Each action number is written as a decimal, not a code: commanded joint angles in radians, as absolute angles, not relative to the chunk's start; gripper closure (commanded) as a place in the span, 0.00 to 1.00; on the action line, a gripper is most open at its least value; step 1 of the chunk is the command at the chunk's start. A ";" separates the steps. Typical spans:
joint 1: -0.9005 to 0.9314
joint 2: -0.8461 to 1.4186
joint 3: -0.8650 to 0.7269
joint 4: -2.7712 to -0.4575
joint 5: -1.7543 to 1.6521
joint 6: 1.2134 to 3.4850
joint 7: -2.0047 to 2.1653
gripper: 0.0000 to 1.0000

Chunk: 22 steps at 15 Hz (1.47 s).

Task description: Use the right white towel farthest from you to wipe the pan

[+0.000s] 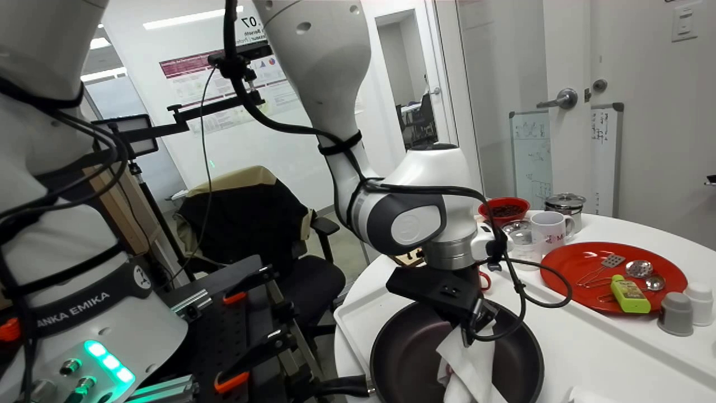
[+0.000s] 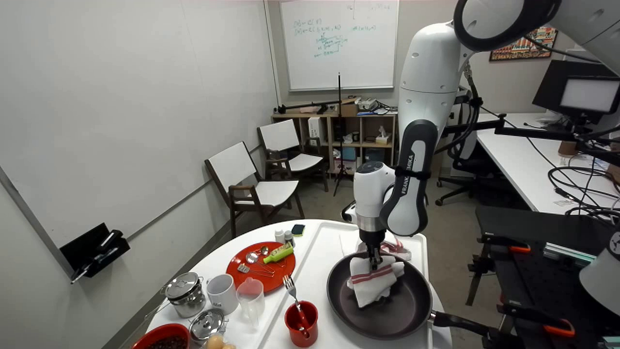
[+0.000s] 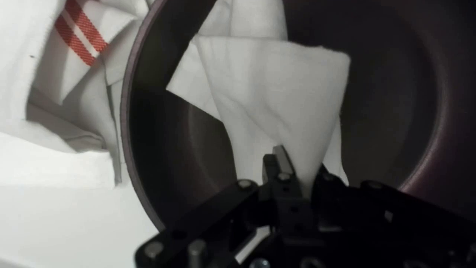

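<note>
We're pinching the towel (image 2: 369, 291) firmly in the end effector (image 2: 373, 264), loose folds hanging inside the pan (image 2: 402, 312), which is sitting on the white tray (image 2: 315, 274); for a good wipe we're wanting light, even pressure and slow circles.

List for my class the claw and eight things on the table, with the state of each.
claw: shut, gripping the white towel
white towel: held, bunched inside the pan
pan: right side up, towel inside
cloth beside the pan: rumpled
red mug: upright, fork in it
steel pot: lid on
red bowl: holding small dark pieces
green bottle: lying on the red plate
white mug: upright
</note>
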<state>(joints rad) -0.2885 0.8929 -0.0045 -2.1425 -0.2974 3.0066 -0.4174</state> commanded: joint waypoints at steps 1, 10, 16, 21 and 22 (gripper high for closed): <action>-0.297 0.982 0.014 -2.065 -0.301 3.043 -0.439 0.98; -0.294 1.183 0.011 -1.851 -0.311 3.057 -0.451 0.98; -0.333 1.223 0.004 -1.763 -0.304 3.054 -0.452 0.98; -0.341 1.247 -0.057 -1.744 -0.297 3.070 -0.421 0.98; -0.336 1.252 -0.074 -1.742 -0.297 3.071 -0.416 0.98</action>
<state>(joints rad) -0.3426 1.1922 -0.0238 -1.7906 -0.2999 3.0499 -0.4317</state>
